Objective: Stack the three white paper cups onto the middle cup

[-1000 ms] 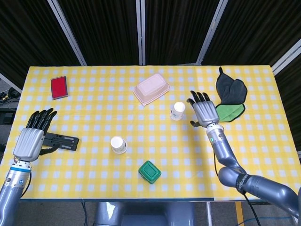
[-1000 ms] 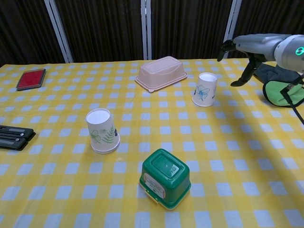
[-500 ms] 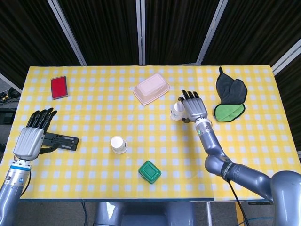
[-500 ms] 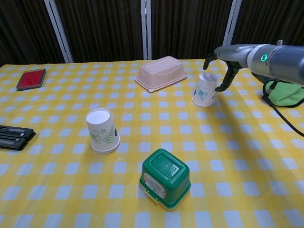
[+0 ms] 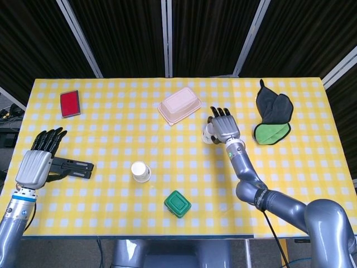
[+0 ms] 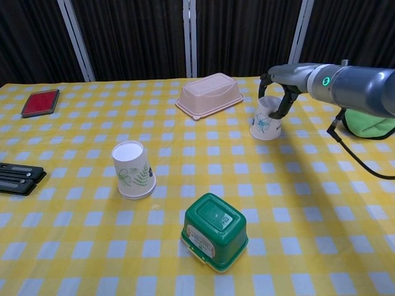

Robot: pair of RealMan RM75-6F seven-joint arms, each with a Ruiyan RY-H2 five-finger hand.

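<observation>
Two white paper cups show. One with a leaf print point(image 5: 140, 171) point(image 6: 133, 169) stands upside down near the table's middle. The other, with a blue flower print point(image 5: 209, 133) point(image 6: 265, 120), stands further back to the right. My right hand point(image 5: 224, 125) point(image 6: 278, 92) reaches over this cup with its fingers extended, the thumb on the cup's right side and the fingers behind its rim. I cannot tell whether they touch it. My left hand point(image 5: 38, 162) hovers at the table's left edge with fingers spread, holding nothing.
A black flat device point(image 5: 71, 167) point(image 6: 18, 177) lies by my left hand. A pink lidded box point(image 5: 179, 104) point(image 6: 210, 94) sits behind the cups, a green box point(image 5: 177, 203) point(image 6: 215, 231) in front. A red case point(image 5: 70, 103) lies far left, and black and green cloths point(image 5: 273, 117) far right.
My right hand has moved left from beside the cloths to the flower-print cup and now reaches around it. The left hand and the other cup have not moved.
</observation>
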